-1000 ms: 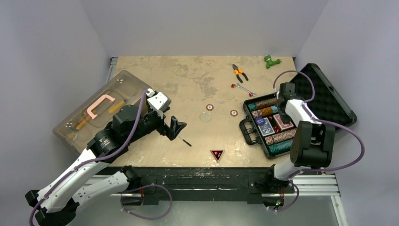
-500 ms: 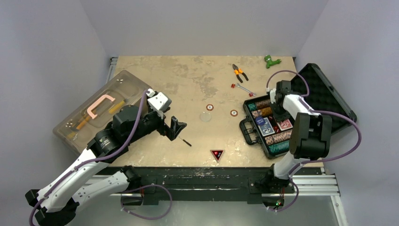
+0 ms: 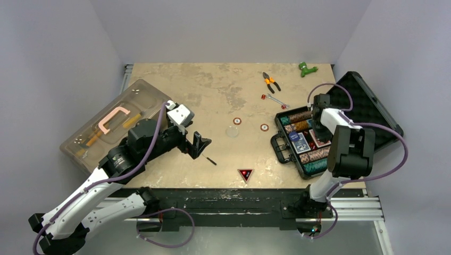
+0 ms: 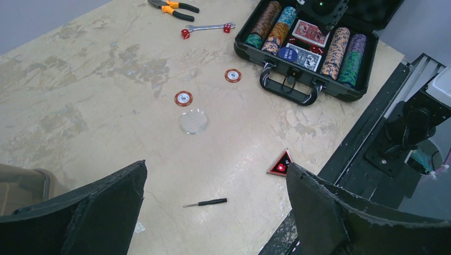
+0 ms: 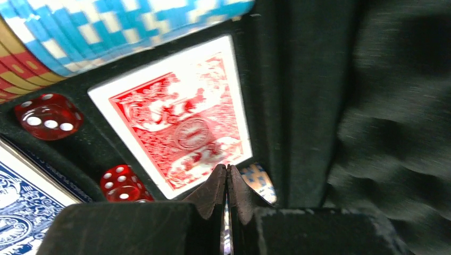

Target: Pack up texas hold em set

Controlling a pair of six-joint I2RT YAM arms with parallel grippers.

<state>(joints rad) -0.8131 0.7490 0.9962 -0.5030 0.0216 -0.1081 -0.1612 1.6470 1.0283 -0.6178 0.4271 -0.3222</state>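
Two chips (image 3: 237, 121) lie loose mid-desk (image 3: 213, 90), near a clear disc (image 3: 232, 131). At the desk's right edge the case (image 3: 372, 114) lies open, with chip rows (image 3: 318, 154) inside. The right pincer (image 5: 227, 172) is down in it, fingers pressed together, tips just over the red deck (image 5: 175, 117). The left pincer (image 4: 215, 167) hangs spread wide above a screwdriver (image 4: 205, 202).

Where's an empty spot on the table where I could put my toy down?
The biggest bare patch is the far middle of the table, between the brown toolbox and the orange pliers. A smaller one sits at the front, between the red triangle and the black case. Left of the case it's crowded: loose chips, red dice and a wrench.
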